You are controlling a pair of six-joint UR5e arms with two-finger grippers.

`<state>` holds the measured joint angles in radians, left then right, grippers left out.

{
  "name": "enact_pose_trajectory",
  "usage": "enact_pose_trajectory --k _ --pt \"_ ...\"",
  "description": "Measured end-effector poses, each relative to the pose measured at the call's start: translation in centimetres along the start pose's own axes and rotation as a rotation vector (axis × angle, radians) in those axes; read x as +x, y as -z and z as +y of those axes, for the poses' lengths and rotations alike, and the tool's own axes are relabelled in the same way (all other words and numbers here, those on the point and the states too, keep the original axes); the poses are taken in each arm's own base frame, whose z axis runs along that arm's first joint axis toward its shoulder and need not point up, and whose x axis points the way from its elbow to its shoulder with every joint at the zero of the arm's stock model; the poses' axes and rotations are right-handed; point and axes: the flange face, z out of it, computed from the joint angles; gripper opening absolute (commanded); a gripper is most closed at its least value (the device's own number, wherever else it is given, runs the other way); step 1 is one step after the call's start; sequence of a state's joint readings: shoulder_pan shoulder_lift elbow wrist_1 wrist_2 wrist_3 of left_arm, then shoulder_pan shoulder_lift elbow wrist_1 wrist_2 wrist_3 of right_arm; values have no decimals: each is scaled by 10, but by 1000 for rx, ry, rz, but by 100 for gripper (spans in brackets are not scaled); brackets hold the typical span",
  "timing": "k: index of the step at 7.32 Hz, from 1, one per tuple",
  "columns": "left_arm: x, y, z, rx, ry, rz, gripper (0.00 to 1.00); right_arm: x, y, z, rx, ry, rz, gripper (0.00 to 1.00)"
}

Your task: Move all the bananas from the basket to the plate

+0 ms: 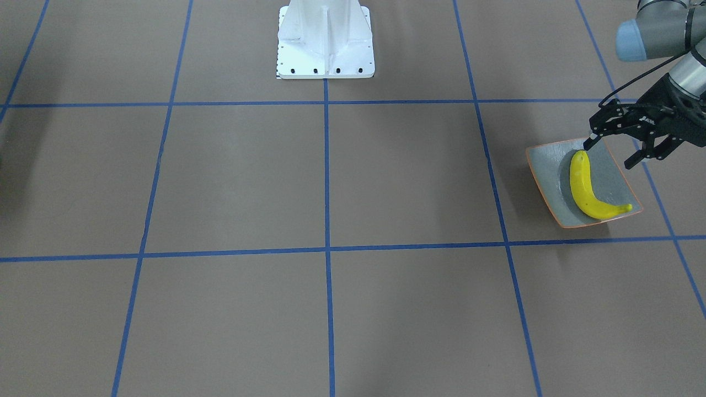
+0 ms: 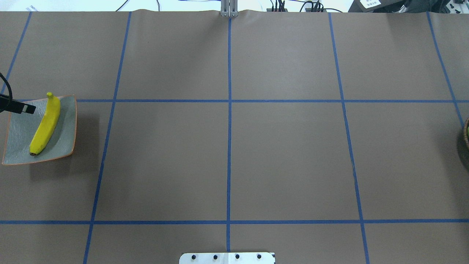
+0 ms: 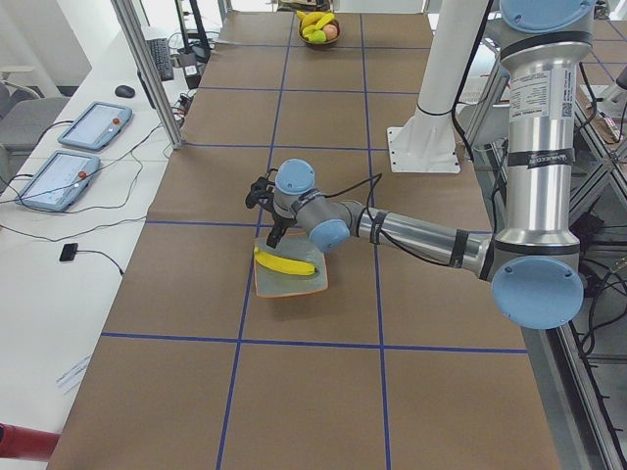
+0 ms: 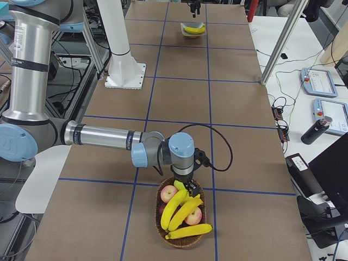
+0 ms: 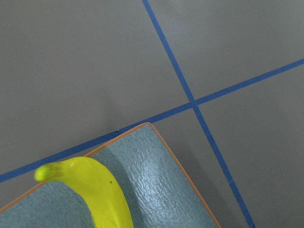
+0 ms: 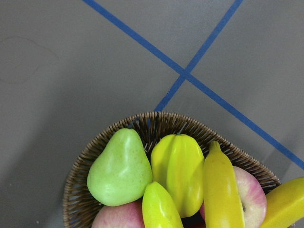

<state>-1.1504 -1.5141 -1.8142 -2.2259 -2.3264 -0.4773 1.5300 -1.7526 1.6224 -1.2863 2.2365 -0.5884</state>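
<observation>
Bananas sit at both ends of the surface: one banana lies lengthwise on the grey-green plate at the robot's left end. Three more bananas lie heaped in the wicker basket at the right end, on top of apples and next to a green pear. Your left gripper hangs above the plate with its fingers apart and nothing between them. Your right gripper hangs over the basket, its fingers apart too. By the count, one transfer looks done and three are left. The bananas look smooth, glossy and stiff, probably light, so expect them to slip or roll in a loose pinch. Take the topmost one across the middle of its body, fingers spanning its narrow width, and avoid the thin stem. Watch that the neighbouring fruit does not shift as it lifts.
</observation>
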Motion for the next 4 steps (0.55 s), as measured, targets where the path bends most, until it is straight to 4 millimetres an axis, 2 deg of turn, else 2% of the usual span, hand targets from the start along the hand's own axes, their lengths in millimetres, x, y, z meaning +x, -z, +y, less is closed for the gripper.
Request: enact_pose_trajectory --k 2,4 --pt "0 0 0 6 -1 -4 100 7 -31 29 44 64 29 100" --pt "0 2 -1 10 -4 -5 100 2 -44 35 56 72 29 100"
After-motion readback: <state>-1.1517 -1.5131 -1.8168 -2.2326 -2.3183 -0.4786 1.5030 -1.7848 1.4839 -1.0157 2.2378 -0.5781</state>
